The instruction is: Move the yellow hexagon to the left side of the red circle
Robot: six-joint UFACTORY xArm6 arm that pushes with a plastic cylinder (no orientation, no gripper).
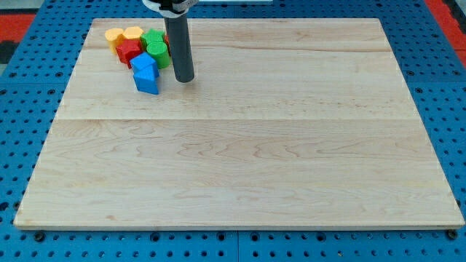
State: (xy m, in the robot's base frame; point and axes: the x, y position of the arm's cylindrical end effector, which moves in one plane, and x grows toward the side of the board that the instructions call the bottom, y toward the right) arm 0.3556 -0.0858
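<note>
A tight cluster of blocks sits at the board's top left. Two yellow blocks lie side by side at its top, one [113, 35] on the left and one [133, 33] on the right; I cannot tell which is the hexagon. A red block [129, 51] sits just below them. A sliver of another red block [167, 38] shows at the rod's left edge, mostly hidden. My tip [184, 79] rests on the board just right of the cluster, close to the lower green block [159, 54] and right of the blue blocks.
A second green block [152, 38] sits above the lower green one. Two blue blocks [143, 63] [148, 81] form the cluster's bottom. The wooden board [247, 145] lies on a blue perforated table.
</note>
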